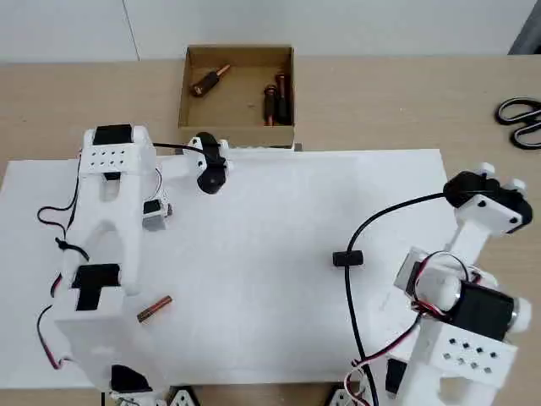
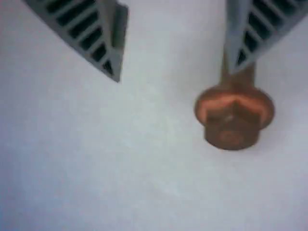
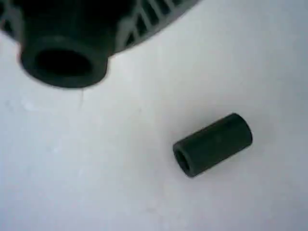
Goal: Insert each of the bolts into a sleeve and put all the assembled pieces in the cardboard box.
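My left claw (image 2: 173, 62) stood with its fingers (image 2: 103, 45) apart, low over the white sheet (image 2: 120, 159), because the bolt (image 2: 234, 115) was the next thing to lift. The bolt lay flat with its flanged head toward my wrist camera and its shank running under one fingertip, so it sat off to that side rather than centred in the gap, and I judged a small sideways shift was needed before closing. From above, that bolt (image 1: 155, 309) lay on the sheet just beside my left arm. My right claw (image 3: 77, 24) looked clamped on the held sleeve (image 3: 62, 60), its open bore turned outward, I think so that the bolt could be pushed in; how firmly it gripped I could not tell. Farther out the spare sleeve (image 3: 214, 144) lay on its side on the sheet, apart from both claws, left there for a later pairing. Farthest off, the cardboard box (image 1: 237, 134) stood at the sheet's back edge on the table (image 1: 380, 93), already holding what seemed three assembled pieces (image 1: 276, 99), and scissors (image 1: 520, 121) lay well away at the side
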Motion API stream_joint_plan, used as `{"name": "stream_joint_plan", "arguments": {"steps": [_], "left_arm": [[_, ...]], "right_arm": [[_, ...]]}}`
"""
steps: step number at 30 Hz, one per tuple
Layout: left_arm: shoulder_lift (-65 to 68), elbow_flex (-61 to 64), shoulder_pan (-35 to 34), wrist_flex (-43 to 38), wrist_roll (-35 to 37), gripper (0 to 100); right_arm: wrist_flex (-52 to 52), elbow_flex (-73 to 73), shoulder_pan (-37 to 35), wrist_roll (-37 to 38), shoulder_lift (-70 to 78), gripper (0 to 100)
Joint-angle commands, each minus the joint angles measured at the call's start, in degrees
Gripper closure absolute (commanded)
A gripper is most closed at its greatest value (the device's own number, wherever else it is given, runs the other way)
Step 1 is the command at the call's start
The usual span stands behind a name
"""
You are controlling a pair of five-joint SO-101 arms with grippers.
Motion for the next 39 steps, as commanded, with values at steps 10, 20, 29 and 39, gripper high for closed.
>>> {"name": "stream_joint_plan", "arguments": {"steps": [10,20,29,39], "left_arm": [[10.90,-12.62,0.00,-1.58,-1.23,86],[13.45,-14.46,0.00,-1.49,-1.05,92],[13.36,-17.01,-0.09,2.20,-1.14,96],[13.45,-34.07,0.00,11.78,-0.88,100]], "right_arm": [[-1.01,-0.53,0.40,-0.53,-0.66,99.6],[-1.01,-0.53,0.40,-0.53,-0.66,99.6],[-1.01,-0.53,0.40,-0.53,-0.66,99.6],[-1.01,-0.53,0.31,-0.53,-0.75,99.6]]}}
